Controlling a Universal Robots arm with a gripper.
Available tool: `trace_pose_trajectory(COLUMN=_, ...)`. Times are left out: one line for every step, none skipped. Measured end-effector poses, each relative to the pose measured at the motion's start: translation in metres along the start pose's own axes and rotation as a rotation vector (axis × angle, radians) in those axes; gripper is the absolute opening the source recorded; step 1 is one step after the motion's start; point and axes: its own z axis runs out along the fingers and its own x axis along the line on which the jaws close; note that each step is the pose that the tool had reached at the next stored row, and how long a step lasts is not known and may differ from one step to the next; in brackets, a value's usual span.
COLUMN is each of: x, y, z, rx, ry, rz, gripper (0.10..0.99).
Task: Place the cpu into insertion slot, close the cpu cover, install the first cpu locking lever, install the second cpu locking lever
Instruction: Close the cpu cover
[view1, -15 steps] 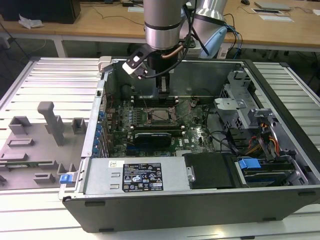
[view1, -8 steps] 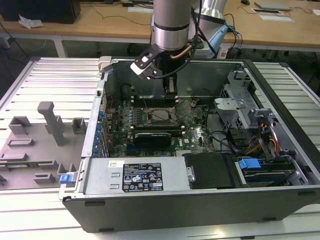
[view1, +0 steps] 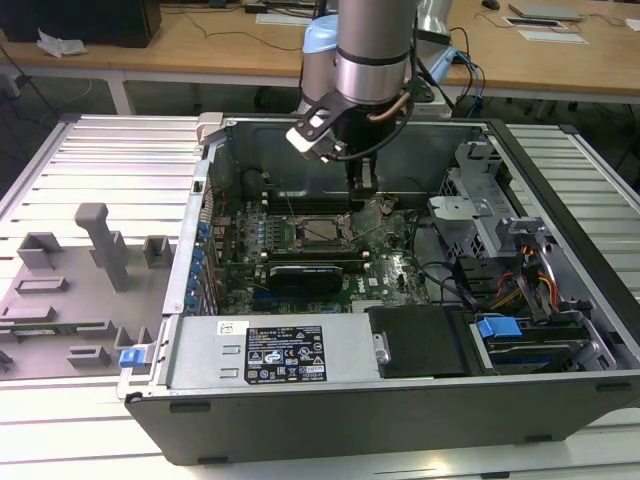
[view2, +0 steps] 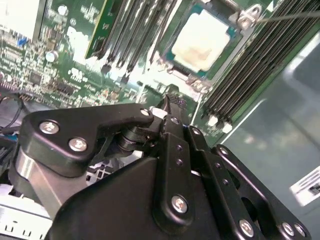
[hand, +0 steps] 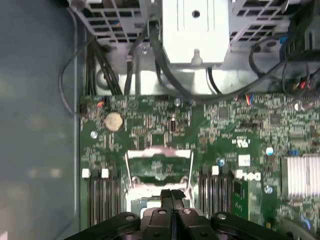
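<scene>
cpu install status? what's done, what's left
Done: the cpu sits in the insertion slot.
In hand: nothing. The hand is shut and empty, low beside the slot.
Left: the cpu cover looks raised in the first wrist view, so it is not closed yet. A thin locking lever sticks out free, so neither lever step looks done.

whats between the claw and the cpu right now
In the second wrist view, a short strip of green board and the socket's metal rim lie between the claw and the cpu.
</scene>
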Motion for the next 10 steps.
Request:
trace_pose_trajectory(x=-0.0002, y=0.0026, z=0.0001, rx=0.001, ry=-0.0001, rz=0.000, gripper=0.106)
trace_pose_trajectory(x=-0.0003, y=0.0051, z=0.0002, rx=0.002, ry=-0.0002, rz=0.000, gripper=0.106)
trace_pose_trajectory(x=-0.0003, y=0.0082, z=0.0004, rx=0.003, ry=-0.0001, rz=0.000, gripper=0.106)
trace_pose_trajectory(x=-0.0004, y=0.0111, z=0.0005, rx=0.004, ry=-0.0001, rz=0.000, gripper=0.106)
trace_pose_trajectory(x=-0.0004, y=0.0136, z=0.0006, rx=0.004, ry=-0.0002, rz=0.000, gripper=0.106)
trace_pose_trajectory(x=-0.0003, y=0.0169, z=0.0008, rx=0.005, ry=-0.0002, rz=-0.002, gripper=0.106)
trace_pose_trajectory(x=-0.0003, y=0.0212, z=0.0010, rx=0.006, ry=0.0002, rz=-0.008, gripper=0.106)
trace_pose_trajectory(x=-0.0002, y=0.0264, z=0.0012, rx=0.008, ry=0.0005, rz=-0.019, gripper=0.106)
trace_pose_trajectory(x=-0.0002, y=0.0288, z=0.0013, rx=0.008, ry=0.0009, rz=-0.026, gripper=0.106)
trace_pose_trajectory(x=-0.0001, y=0.0312, z=0.0015, rx=0.009, ry=0.0012, rz=-0.032, gripper=0.106)
